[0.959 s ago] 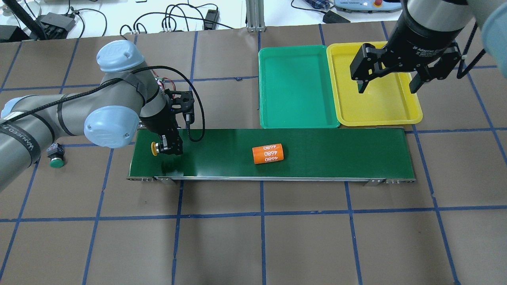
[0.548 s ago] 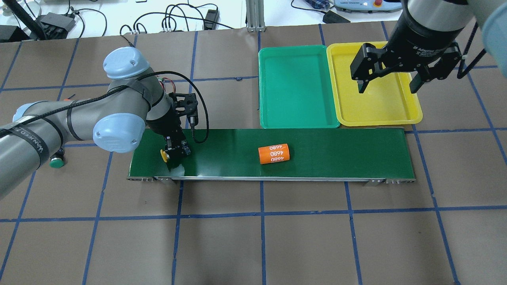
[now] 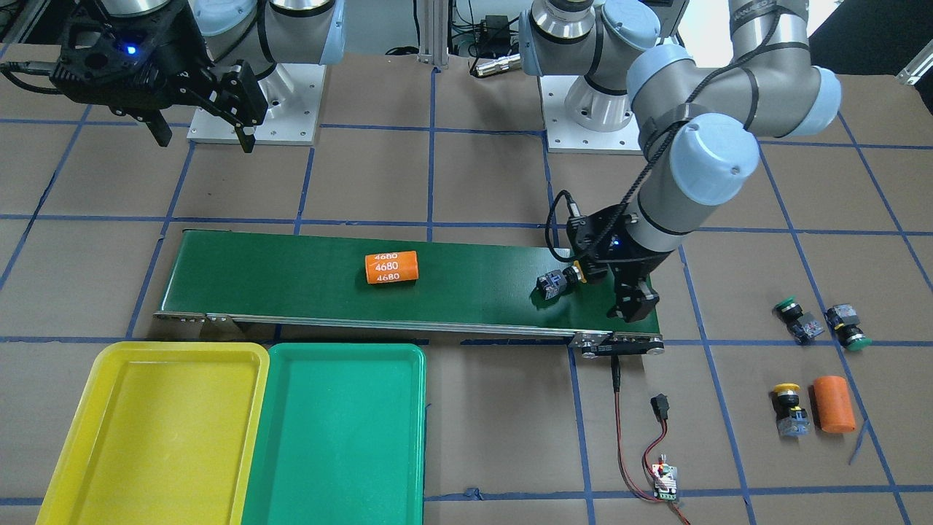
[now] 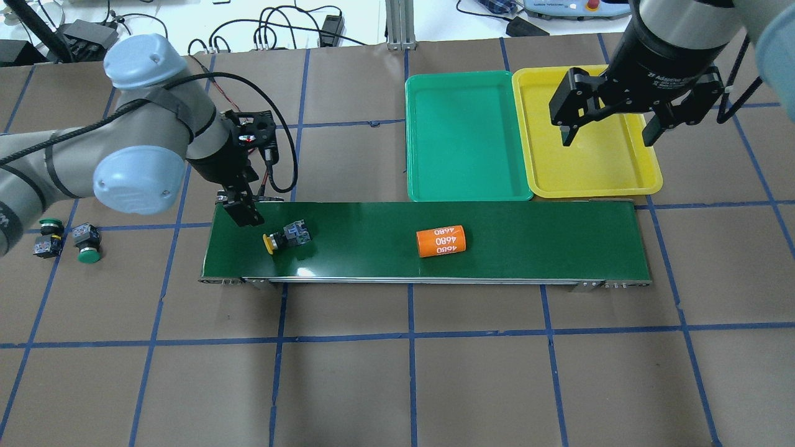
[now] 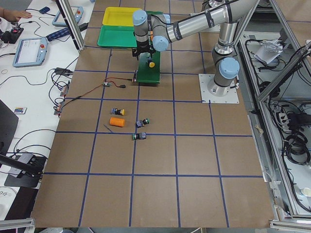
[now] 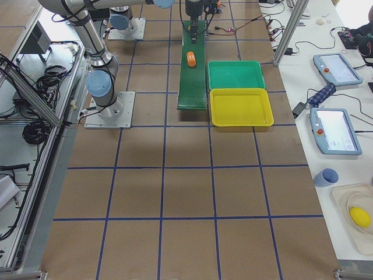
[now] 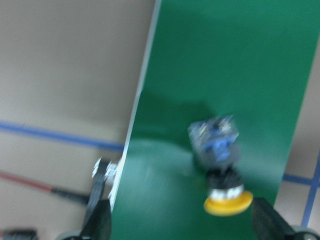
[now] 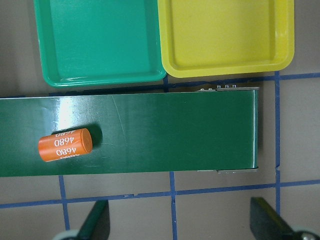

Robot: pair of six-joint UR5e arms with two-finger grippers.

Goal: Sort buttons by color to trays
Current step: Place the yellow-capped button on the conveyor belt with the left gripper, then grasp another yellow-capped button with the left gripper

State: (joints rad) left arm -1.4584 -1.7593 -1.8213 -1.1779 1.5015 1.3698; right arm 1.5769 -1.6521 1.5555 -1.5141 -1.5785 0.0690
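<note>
**A:** where's the yellow-capped button [image 4: 284, 238] at?

**B:** lying on its side on the smooth green belt [image 4: 546, 242], just beside the left claw [image 4: 243, 213]. Fingers are spread, no contact. The right claw [image 4: 608, 138] is spread too, raised high.

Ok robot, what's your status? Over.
Left gripper: fingers open, clear of the yellow button. Right gripper: fingers open, raised, empty. Button lying unheld on the belt. Orange cylinder farther along the belt.
</note>
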